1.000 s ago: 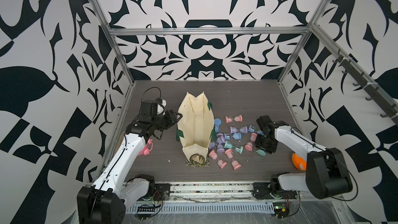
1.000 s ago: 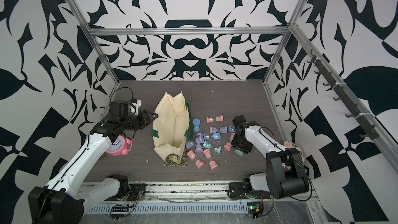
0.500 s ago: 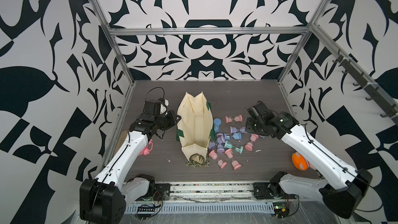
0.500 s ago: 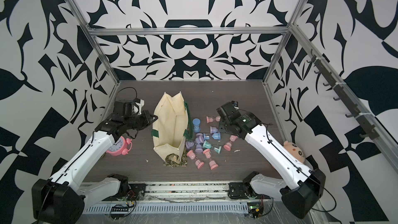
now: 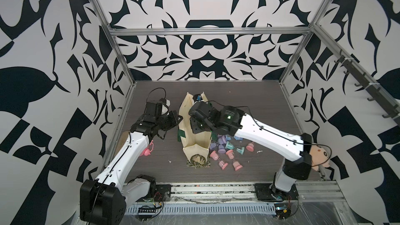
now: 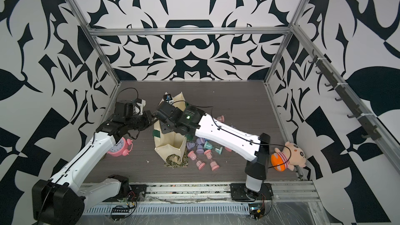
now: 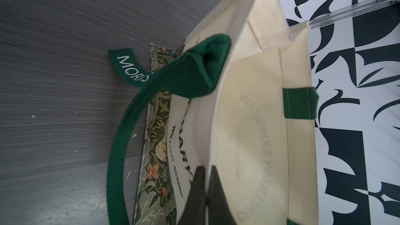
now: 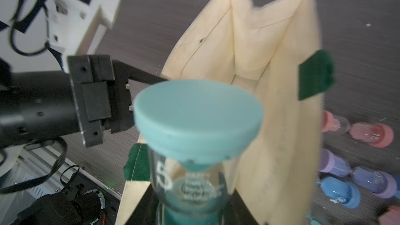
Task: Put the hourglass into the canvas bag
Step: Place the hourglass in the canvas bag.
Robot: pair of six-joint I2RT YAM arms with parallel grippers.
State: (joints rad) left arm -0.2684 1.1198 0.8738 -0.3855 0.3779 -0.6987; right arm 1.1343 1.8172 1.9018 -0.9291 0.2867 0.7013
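- While the left gripper [image 7: 206, 170] pinches one wall of the single canvas bag [image 5: 197, 141], the right gripper [image 8: 190, 208] clasps one teal hourglass [image 8: 198, 113] over the bag's mouth.
- At least ten loose hourglasses [image 5: 237, 166] lie just beside the bag.
- One pink alarm clock [image 6: 120, 148], one plush toy [image 6: 285, 155]: on opposite sides of it.
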